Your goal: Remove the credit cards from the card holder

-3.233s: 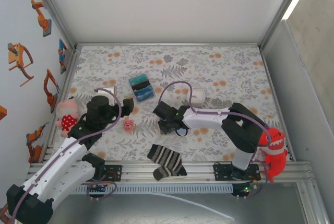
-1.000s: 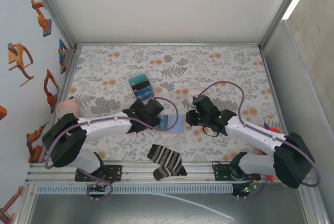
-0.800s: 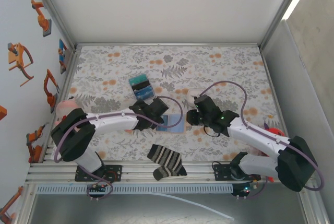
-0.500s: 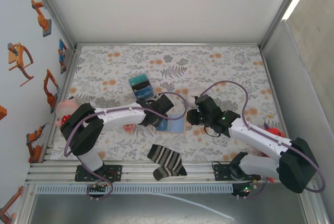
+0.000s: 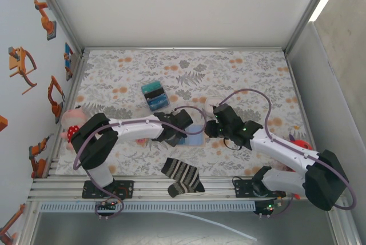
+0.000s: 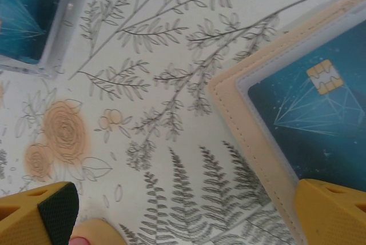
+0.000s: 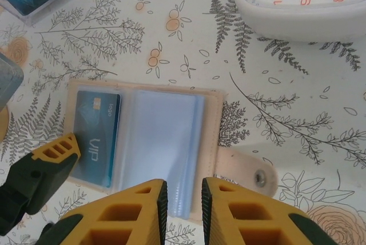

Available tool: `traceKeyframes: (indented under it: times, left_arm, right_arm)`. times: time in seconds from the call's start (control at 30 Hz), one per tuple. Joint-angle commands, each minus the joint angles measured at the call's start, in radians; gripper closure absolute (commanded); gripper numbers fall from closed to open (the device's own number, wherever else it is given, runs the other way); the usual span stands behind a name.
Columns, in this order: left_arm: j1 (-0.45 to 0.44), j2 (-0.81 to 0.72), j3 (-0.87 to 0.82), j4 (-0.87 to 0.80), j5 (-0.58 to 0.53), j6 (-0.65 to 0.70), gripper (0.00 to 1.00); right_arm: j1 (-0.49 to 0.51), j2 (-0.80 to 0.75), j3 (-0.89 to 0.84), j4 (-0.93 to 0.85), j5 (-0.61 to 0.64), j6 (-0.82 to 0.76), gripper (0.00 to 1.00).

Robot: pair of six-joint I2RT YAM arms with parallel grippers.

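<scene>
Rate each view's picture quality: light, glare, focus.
Top external: even light, a bright strip at the upper right, no harsh shadows, the holder tiny between the arms. Left wrist: very close, the card fairly sharp, the left fingers soft. Right wrist: floral print and card crisp, a faint sheen on the holder's clear sleeve, the right fingers slightly blurred.

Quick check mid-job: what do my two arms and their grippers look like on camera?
The left arm and right arm are white links with black joints; a mauve cable loops along each. The left gripper and right gripper have mustard-yellow fingers with black pads.
</scene>
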Motion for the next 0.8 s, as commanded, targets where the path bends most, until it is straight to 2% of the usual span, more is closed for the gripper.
traceKeyframes:
  times: [0.0, 0.13, 0.43, 0.77]
  left_arm:
    - [-0.011, -0.017, -0.025, 0.011, 0.06, -0.054, 0.03]
    - [-0.012, -0.043, -0.051, 0.045, 0.088, -0.077, 0.03]
    - [0.002, -0.151, -0.101, 0.113, 0.049, -0.108, 0.03]
    - [0.067, -0.173, -0.175, 0.254, 0.174, -0.102, 0.03]
  right_arm:
    - [-0.005, 0.032, -0.013, 0.043, -0.043, 0.028, 0.77]
    - [-0.005, 0.09, -0.014, 0.107, -0.108, 0.045, 0.81]
    - [-0.004, 0.189, -0.02, 0.291, -0.256, 0.121, 0.85]
    - [0.027, 0.277, -0.002, 0.345, -0.296, 0.172, 0.86]
